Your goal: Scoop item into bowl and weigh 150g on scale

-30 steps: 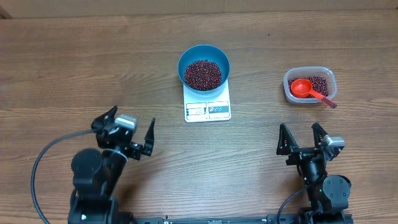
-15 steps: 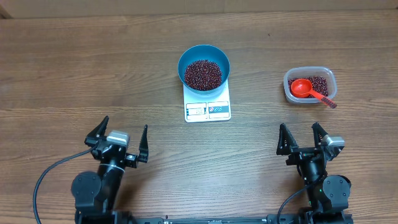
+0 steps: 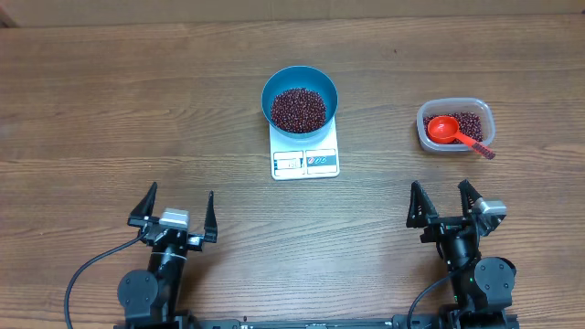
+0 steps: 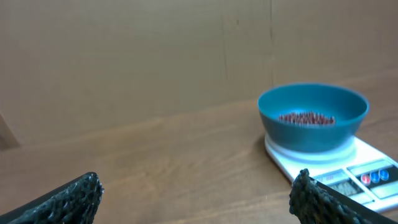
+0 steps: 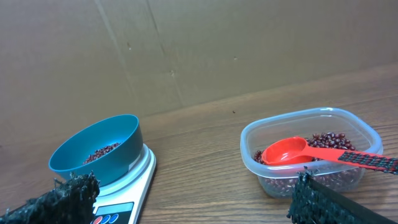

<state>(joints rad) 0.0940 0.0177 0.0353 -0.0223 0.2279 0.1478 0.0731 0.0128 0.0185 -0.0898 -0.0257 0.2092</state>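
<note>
Overhead and wrist views of the weighing station. The beans (image 3: 299, 108) are small, oval, dark red-brown grains that form a loose, roughly level heap covering the floor of the bowl (image 3: 270, 91). The bowl is round, deep and bright blue, with a smooth rim and beans well below it. It stands on the far half of the scale (image 3: 305, 163), a flat white rectangle whose near edge carries a small display and a row of buttons; the reading is too small to make out. Scale and bowl sit at the centre of the wooden table (image 3: 91, 110), towards its far side.

To the right, well apart from the scale, a clear rounded-rectangular tub (image 3: 484, 114) holds more of the same beans. A red scoop (image 3: 442, 129) lies in it, cup on the beans and handle resting over the near right rim.

The left gripper (image 3: 180, 194) sits at the near left edge of the table, jaws spread wide with nothing between them. The right gripper (image 3: 439, 187) sits at the near right edge, jaws likewise wide apart and empty. Both point towards the far side, well apart from all the objects.
</note>
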